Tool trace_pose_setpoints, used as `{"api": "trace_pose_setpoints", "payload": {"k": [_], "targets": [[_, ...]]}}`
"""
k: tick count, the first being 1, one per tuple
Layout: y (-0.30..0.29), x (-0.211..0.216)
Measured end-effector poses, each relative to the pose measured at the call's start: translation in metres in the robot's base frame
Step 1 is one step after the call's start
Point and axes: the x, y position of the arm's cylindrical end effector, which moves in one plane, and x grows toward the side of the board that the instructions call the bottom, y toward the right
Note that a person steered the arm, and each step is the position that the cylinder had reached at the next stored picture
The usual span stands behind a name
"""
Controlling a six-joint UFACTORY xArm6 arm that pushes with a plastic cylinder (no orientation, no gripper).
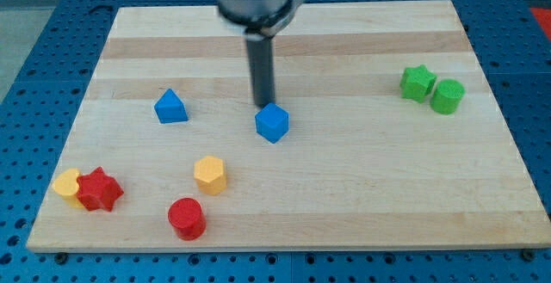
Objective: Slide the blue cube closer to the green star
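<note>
The blue cube (pixel 272 123) sits near the middle of the wooden board. The green star (pixel 417 83) lies far off at the view's right, touching a green cylinder (pixel 448 96) on its right. My tip (pixel 263 105) is just above and slightly left of the blue cube in the view, touching or nearly touching its upper-left edge. The rod comes down from the view's top centre.
A blue triangular block (pixel 170 107) lies left of the cube. A yellow hexagonal block (pixel 210 175) and a red cylinder (pixel 186 218) sit lower left. A yellow block (pixel 66 183) and a red star (pixel 99 189) touch near the board's (pixel 344 214) left edge.
</note>
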Motion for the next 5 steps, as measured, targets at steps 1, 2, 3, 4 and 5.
{"api": "trace_pose_setpoints", "payload": {"k": [1,2,3,4,5], "targets": [[0.032,-0.042],[0.036,-0.043],[-0.014,-0.047],[-0.063,-0.031],[-0.063,-0.031]]}}
